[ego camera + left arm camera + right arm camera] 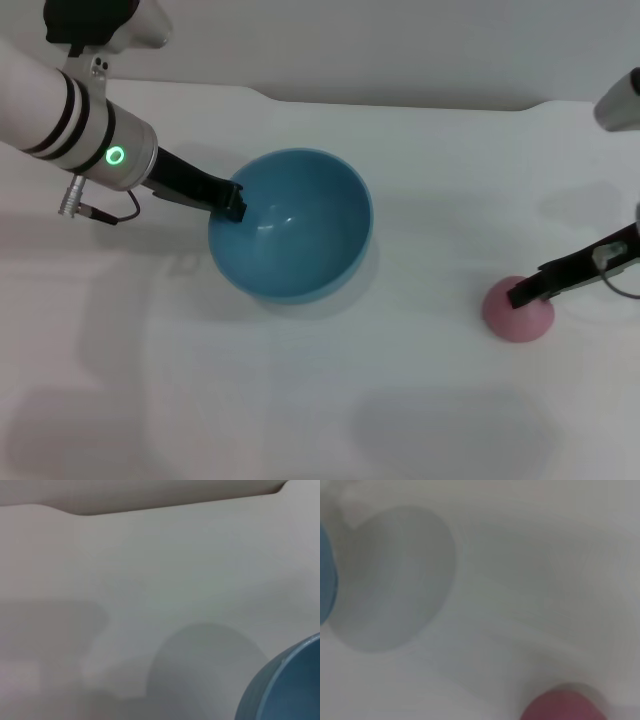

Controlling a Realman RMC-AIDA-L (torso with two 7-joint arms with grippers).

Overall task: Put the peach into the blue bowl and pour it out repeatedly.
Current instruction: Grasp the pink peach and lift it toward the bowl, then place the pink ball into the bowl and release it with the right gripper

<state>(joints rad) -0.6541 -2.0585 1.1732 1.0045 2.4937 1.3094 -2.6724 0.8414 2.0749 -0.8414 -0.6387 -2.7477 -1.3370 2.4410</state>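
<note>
The blue bowl (300, 235) sits mid-table, tipped so its empty inside faces me. My left gripper (235, 203) reaches in from the left and is shut on the bowl's left rim. The left wrist view shows only a slice of the bowl's (285, 690) rim, outer wall and inside. The peach (520, 318) lies on the table at the right, apart from the bowl. My right gripper (518, 295) comes in from the right edge and rests over the peach's top. In the right wrist view the peach (562, 707) is close, and the bowl (326, 580) shows as a sliver at the edge.
The white table (330, 400) spreads all around, with its far edge (400, 100) against a pale wall. A bare stretch of table separates the bowl and the peach.
</note>
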